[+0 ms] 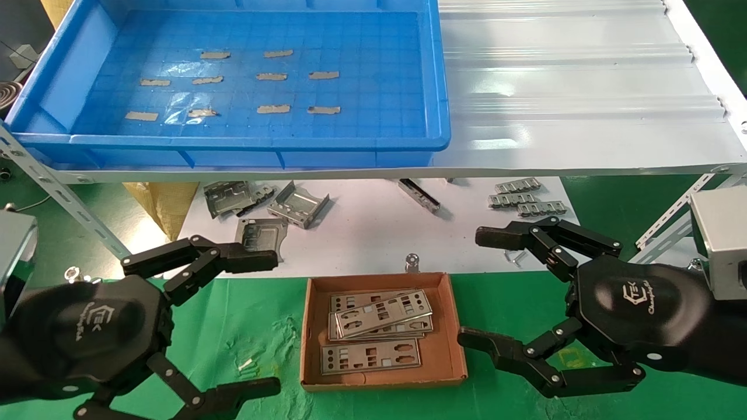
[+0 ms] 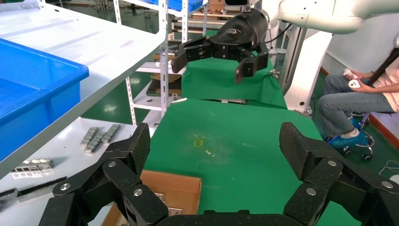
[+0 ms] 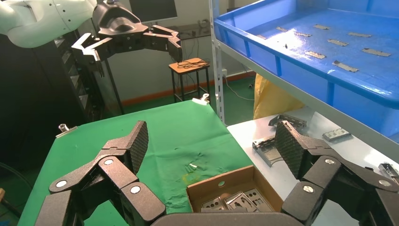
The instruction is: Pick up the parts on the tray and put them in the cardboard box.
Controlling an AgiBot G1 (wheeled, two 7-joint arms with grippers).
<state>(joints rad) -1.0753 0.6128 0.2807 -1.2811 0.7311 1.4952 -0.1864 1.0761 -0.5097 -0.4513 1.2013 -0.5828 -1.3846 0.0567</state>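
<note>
Large shallow blue plastic tray (image 1: 58,87) sits on the white metal shelf (image 1: 572,87), upper level; its grid floor carries only beige tape scraps (image 1: 271,76), no plates on it. Green cloth-covered tabletop (image 1: 245,326) lies below and in front of the shelf, with a white sheet (image 1: 362,233) behind it.

Left gripper (image 1: 257,324) hovers over the green tabletop, just to the left of the box; jaws spread wide, nothing between them. Right gripper (image 1: 484,286) hovers to the right of the box, jaws likewise wide apart and empty (both hang clear of the box).

Small shallow brown cardboard box (image 1: 449,326) rests on the green tabletop between the two grippers, near its far edge. Inside lie the thin flat silvery metal plates (image 1: 382,315) with punched cut-outs: several overlapping in a loose stack toward the far end, the top one skewed, and one alone flat by the near wall.

On the white sheet: bent grey metal brackets (image 1: 297,207) at left, small notched metal strips (image 1: 522,198) at right, well apart from the box.
</note>
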